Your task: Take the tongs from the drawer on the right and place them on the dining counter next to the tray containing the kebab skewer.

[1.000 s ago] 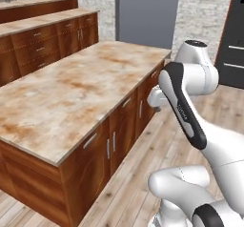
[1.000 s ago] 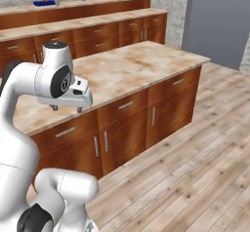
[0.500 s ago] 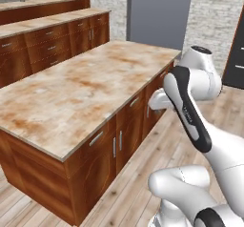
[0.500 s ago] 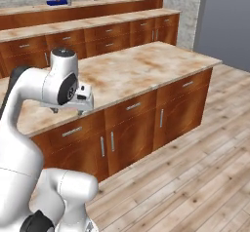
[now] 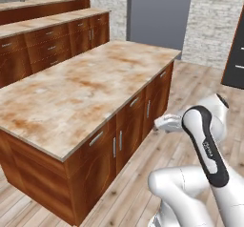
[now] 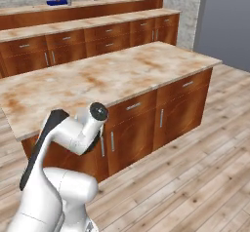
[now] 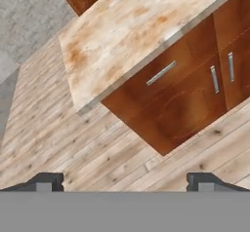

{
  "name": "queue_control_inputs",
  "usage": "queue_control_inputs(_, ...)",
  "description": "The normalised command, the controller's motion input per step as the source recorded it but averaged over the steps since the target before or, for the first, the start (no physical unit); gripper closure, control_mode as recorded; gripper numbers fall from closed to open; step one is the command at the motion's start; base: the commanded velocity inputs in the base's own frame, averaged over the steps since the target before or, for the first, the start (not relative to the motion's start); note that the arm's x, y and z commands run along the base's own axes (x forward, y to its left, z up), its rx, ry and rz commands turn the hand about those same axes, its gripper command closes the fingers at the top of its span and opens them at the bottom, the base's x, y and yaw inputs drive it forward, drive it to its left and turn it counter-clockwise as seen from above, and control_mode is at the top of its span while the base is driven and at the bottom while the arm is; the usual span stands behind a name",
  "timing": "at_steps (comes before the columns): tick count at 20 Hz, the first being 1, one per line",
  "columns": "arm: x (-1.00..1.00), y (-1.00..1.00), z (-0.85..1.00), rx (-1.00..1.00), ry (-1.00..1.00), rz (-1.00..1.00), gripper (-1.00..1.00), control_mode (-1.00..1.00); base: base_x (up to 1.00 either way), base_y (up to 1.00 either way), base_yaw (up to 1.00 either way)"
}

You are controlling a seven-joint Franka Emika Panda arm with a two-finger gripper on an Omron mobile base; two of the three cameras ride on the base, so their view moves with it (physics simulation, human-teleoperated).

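Observation:
My gripper [image 7: 124, 182] is open with nothing between its fingertips [image 7: 46, 182], which stand far apart. It hangs above the wooden floor in front of the island. Ahead of it is a shut reddish-brown drawer [image 7: 166, 70] with a silver bar handle, beside a corner of the island. In the base views the island's drawer fronts are all shut, the rightmost drawer [image 6: 188, 84] [image 5: 162, 73] included. I cannot tell which front the hand faces. The tongs are hidden. The blue tray [image 6: 56, 2] sits far off on the dining counter [image 6: 107, 3]. The kebab skewer is too small to make out.
The marbled island top [image 5: 81, 87] lies between me and the back cabinets [image 6: 73, 41]. Cabinet doors with vertical handles [image 7: 214, 79] sit under the drawers. A grey panel [image 5: 159, 11] stands beyond the island's far end. Open wooden floor [image 6: 195, 177] runs along the front.
The whole scene has shifted in both base views, so the base has turned slightly to the left. The arm has come down from an upright pose to drawer height. The gripper stays open.

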Motion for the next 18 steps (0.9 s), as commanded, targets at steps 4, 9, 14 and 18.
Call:
queue_control_inputs(4,0.53,0.00,-0.98,0.40,-0.07,-0.01,-1.00,-1.00,0.00,0.00,0.00)
queue_control_inputs(9,0.49,-0.16,-0.49,0.31,0.31,0.07,-1.00,-1.00,0.00,0.00,0.00)
queue_control_inputs(14,0.38,0.11,-0.34,0.06,0.12,0.09,-1.00,-1.00,0.00,0.00,0.00)
queue_control_inputs(18,0.31,0.36,-0.45,0.09,0.04,0.04,-1.00,-1.00,0.00,0.00,0.00)
